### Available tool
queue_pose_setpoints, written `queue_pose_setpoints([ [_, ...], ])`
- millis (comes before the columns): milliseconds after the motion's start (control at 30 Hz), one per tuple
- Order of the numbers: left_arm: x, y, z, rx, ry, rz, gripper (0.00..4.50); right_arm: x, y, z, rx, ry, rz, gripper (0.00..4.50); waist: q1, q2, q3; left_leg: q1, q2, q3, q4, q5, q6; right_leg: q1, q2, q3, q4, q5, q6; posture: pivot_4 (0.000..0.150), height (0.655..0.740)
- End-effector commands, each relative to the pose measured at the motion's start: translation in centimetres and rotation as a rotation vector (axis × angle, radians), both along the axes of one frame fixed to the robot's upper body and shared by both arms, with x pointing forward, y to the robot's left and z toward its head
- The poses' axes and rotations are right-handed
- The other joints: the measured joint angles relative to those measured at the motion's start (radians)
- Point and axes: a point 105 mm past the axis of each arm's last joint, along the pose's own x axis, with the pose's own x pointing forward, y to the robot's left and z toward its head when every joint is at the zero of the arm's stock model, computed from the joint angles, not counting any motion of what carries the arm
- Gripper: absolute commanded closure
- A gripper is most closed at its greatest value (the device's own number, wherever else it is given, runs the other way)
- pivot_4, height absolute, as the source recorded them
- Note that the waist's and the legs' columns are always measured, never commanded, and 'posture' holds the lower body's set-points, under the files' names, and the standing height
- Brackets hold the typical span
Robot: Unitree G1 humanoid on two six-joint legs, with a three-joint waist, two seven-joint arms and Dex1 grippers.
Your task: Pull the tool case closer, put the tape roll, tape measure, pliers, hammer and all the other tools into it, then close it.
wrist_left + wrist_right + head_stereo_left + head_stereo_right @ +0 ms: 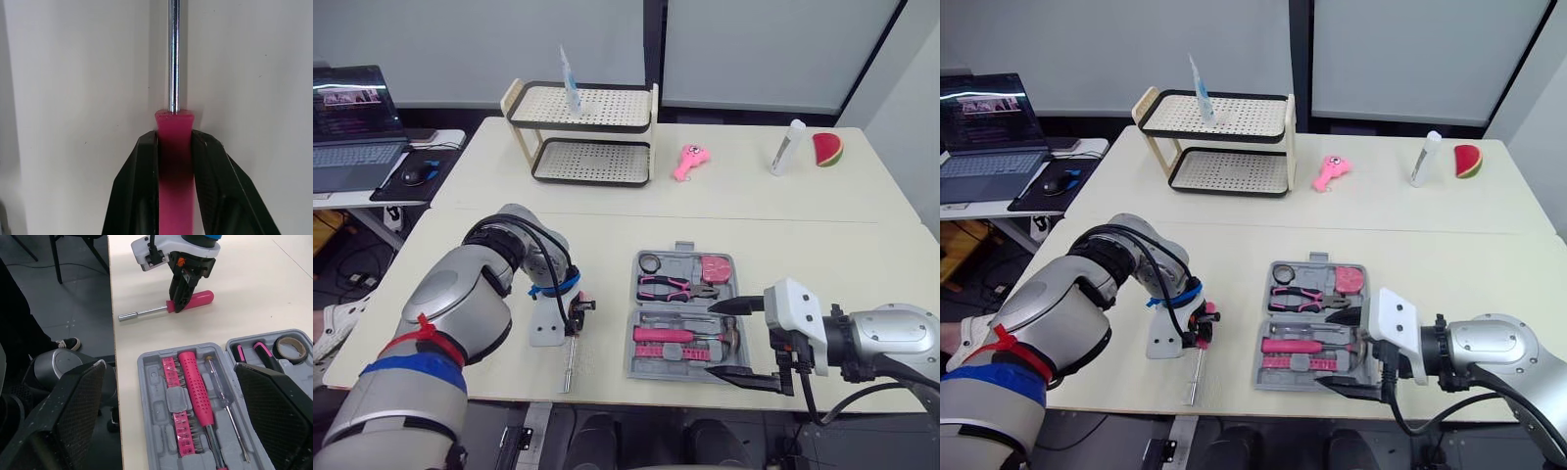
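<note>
Now, step in hand: I judge this to be the pick-up of the last loose tool, a driver (570, 357) with a pink handle and chrome shaft.
Driver: it lies on the table (607, 235) near the front edge, left of the tool case and apart from it.
Left gripper (174, 134): closed on the pink handle, a finger pressed to each side, shaft pointing away from it.
Right gripper (739, 341): spread wide, holding nothing, at the case's near right corner.
Tool case (636, 360): open flat and close to me, with pliers (675, 287), tape roll (650, 262) and a pink-handled hammer (664, 335) seated in it.
Next move: I need to lift the driver, carry it right over the case and line the shaft up with a free slot. After that I fold the case shut.
Far side: rack (582, 137), pink toy (687, 162) and bottle (787, 147), none of them my concern.
</note>
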Motion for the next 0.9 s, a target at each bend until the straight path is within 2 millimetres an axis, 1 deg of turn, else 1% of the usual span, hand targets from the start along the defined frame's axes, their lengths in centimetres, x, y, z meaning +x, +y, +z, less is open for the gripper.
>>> queue_pose_setpoints([
  [33, -0.6, 0.3, 0.7, -0.037, 0.037, -0.014, 3.91, -0.2, 0.1, 0.8, 0.001, -0.034, 0.016, 0.0, 0.003, -0.001, 0.001, -0.001, 0.0, 0.0, 0.0, 0.0, 0.0, -0.001, 0.0, 0.0, 0.0, 0.0, 0.0, 0.15, 0.729],
  [100, -0.5, 0.9, 1.5, -0.036, 0.033, -0.007, 3.96, -0.1, 0.1, 0.8, 0.005, -0.034, 0.018, 0.0, 0.002, -0.003, 0.002, -0.002, 0.0, 0.0, 0.001, 0.0, 0.0, -0.002, 0.0, 0.0, 0.0, 0.0, 0.0, 0.15, 0.729],
  [200, -0.4, 2.9, 2.8, 0.0, 0.012, 0.013, 3.97, 0.2, 0.4, 0.6, 0.016, -0.031, 0.031, 0.0, 0.0, -0.008, 0.005, -0.003, 0.001, 0.0, 0.002, 0.0, 0.0, -0.004, 0.0, 0.0, 0.002, 0.0, 0.0, 0.15, 0.729],
  [400, -0.1, 4.1, 4.7, 0.02, -0.023, 0.038, 3.97, 0.6, 0.8, 0.3, 0.029, -0.027, 0.048, 0.0, 0.001, -0.011, 0.006, -0.004, 0.001, 0.0, 0.003, 0.0, 0.0, -0.006, 0.001, 0.0, 0.007, 0.0, 0.0, 0.15, 0.729],
  [467, 0.1, 4.4, 5.4, 0.019, -0.042, 0.054, 3.98, 0.8, 0.9, 0.2, 0.03, -0.026, 0.051, 0.0, 0.002, -0.014, 0.008, -0.005, 0.001, -0.001, 0.007, 0.0, 0.0, -0.006, 0.001, 0.0, 0.007, 0.0, 0.0, 0.15, 0.729],
  [533, 0.2, 4.6, 5.7, 0.009, -0.048, 0.065, 3.98, 0.9, 1.0, 0.2, 0.031, -0.025, 0.052, 0.0, 0.001, -0.016, 0.009, -0.005, 0.001, 0.0, 0.007, 0.0, 0.0, -0.007, 0.001, 0.0, 0.008, 0.0, 0.0, 0.15, 0.729],
  [667, 0.7, 4.0, 6.4, -0.107, -0.079, 0.143, 3.98, 1.1, 1.1, -0.1, 0.032, -0.009, 0.045, 0.0, 0.001, -0.016, 0.009, -0.005, 0.001, -0.001, 0.008, 0.0, 0.0, -0.008, 0.001, -0.001, 0.011, 0.0, 0.0, 0.15, 0.729],
  [767, 0.8, 4.0, 6.6, -0.155, -0.086, 0.182, 3.98, 1.0, 1.1, -0.4, 0.025, 0.008, 0.044, 0.0, 0.0, -0.016, 0.009, -0.005, 0.001, 0.0, 0.008, 0.0, 0.0, -0.008, 0.001, 0.0, 0.011, 0.0, 0.0, 0.15, 0.729],
  [900, 0.5, 3.4, 6.5, -0.296, -0.08, 0.221, 3.98, 1.0, 1.3, -0.7, 0.016, 0.023, 0.042, 0.0, -0.007, -0.016, 0.009, -0.005, 0.001, 0.001, 0.008, 0.001, -0.002, -0.011, 0.0, 0.001, 0.013, 0.0, 0.0, 0.15, 0.729],
])
